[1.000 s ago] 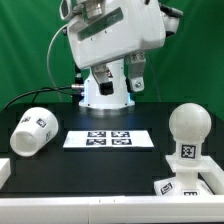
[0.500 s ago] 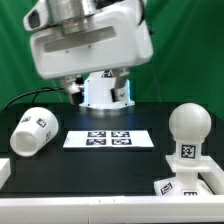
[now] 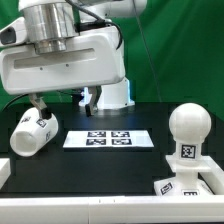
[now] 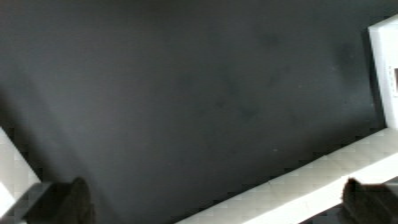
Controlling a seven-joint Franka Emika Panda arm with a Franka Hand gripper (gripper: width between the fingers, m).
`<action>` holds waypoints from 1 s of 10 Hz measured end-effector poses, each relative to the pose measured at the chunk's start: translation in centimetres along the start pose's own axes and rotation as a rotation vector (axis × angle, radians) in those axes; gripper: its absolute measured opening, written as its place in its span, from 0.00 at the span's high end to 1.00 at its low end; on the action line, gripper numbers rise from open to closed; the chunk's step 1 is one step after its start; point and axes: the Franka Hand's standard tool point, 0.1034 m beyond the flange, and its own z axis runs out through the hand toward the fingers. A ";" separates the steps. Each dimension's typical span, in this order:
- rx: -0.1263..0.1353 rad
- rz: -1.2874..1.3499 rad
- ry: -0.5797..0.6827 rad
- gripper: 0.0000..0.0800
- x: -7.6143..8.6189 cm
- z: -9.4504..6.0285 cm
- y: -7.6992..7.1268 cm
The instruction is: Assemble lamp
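The white tapered shade (image 3: 30,132) lies on its side on the black table at the exterior view's left. The rounded white bulb (image 3: 187,128) stands upright, neck down, on the flat square base (image 3: 188,184) at the exterior view's right. My gripper (image 3: 63,102) hangs under the big white robot body, above and in front of the shade, without touching it. In the wrist view my gripper (image 4: 214,205) is open and empty, with its dark fingertips (image 4: 54,205) wide apart over bare black table. Part of the white lamp base shows at the wrist view's right edge.
The marker board (image 3: 108,139) lies flat in the middle of the table. A white block (image 3: 4,170) sits at the exterior view's left edge. A pale strip (image 4: 285,190) crosses the wrist view, and a white edge (image 4: 391,90) shows at its side.
The arm has swung toward the exterior view's left and nearer the camera, from behind the marker board to over the shade. The lamp pieces have not moved.
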 end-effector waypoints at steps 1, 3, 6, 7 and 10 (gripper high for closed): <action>0.002 0.000 -0.012 0.13 -0.2 0.1 0.0; -0.016 -0.033 -0.057 0.13 -1.3 1.1 2.1; -0.151 -0.251 -0.252 0.13 -3.7 1.8 7.2; -0.145 -0.282 -0.297 0.13 -4.5 2.2 7.9; -0.137 -0.251 -0.496 0.13 -5.0 2.3 8.0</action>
